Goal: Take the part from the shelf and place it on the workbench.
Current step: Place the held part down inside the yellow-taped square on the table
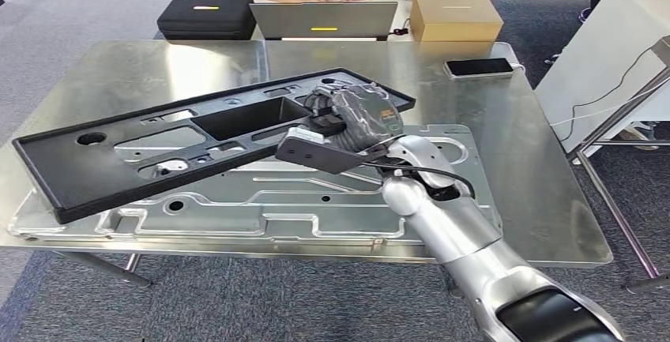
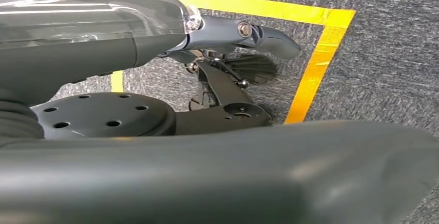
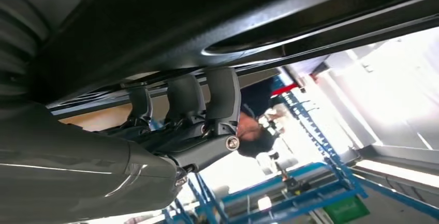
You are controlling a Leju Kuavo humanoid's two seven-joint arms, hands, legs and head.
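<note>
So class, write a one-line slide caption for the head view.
Right robot hand holds a black plastic part tilted above a metal panel on the workbench.

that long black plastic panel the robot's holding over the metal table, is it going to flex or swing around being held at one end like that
Probably stiff: the black panel stays straight along its whole length though the right robot hand grips it near one end. It looks light for its size, being thin with many cutouts. Held so far off centre, it may tend to pivot or droop toward the silver plate on the table.

Head view high, facing down at workbench (image 1: 513, 160), left wrist near floor, right wrist close above part (image 3: 217, 6)
</note>
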